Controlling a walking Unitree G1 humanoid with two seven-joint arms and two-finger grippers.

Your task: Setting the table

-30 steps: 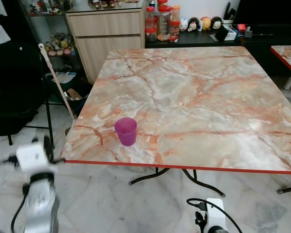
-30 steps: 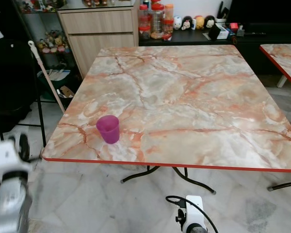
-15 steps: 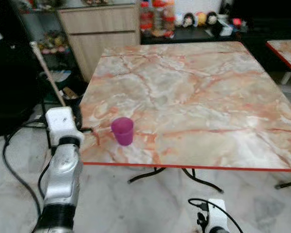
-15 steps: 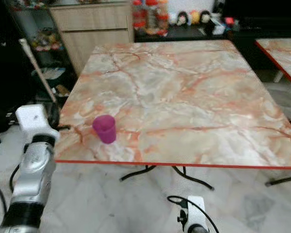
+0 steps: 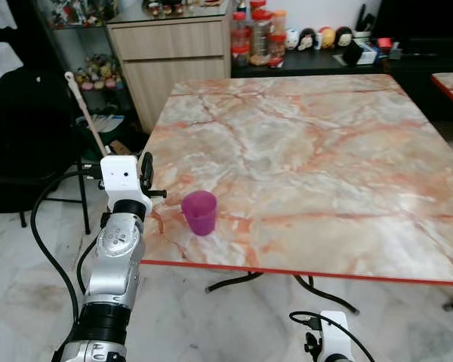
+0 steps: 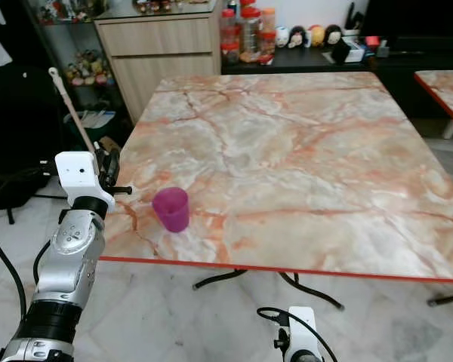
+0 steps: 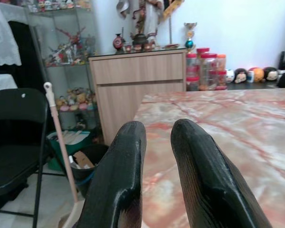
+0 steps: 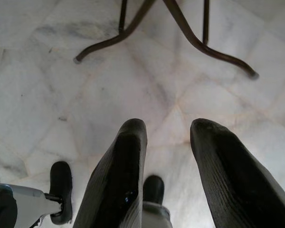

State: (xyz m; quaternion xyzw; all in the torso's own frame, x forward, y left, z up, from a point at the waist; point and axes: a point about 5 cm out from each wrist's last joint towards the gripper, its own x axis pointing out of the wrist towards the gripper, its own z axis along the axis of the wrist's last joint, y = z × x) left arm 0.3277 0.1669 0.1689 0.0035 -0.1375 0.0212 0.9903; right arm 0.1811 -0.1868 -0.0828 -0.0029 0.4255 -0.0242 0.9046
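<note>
A purple plastic cup stands upright near the front left corner of the marble table, which has a red edge. My left arm is raised at the table's left side. Its left gripper hovers above tabletop height, a short way left of the cup and apart from it. In the left wrist view the left gripper is open with nothing between its fingers, looking along the table's left edge. My right arm hangs low below the table's front edge. The right gripper is open over the floor.
A black folding chair and a leaning mop handle stand left of the table. A wooden cabinet and jars are behind it. A second table's corner is at the right. Curved table legs cross the marble floor.
My left arm has moved across and a little up to beside the cup. The camera shifted a little. The cup and the right arm have stayed put.
</note>
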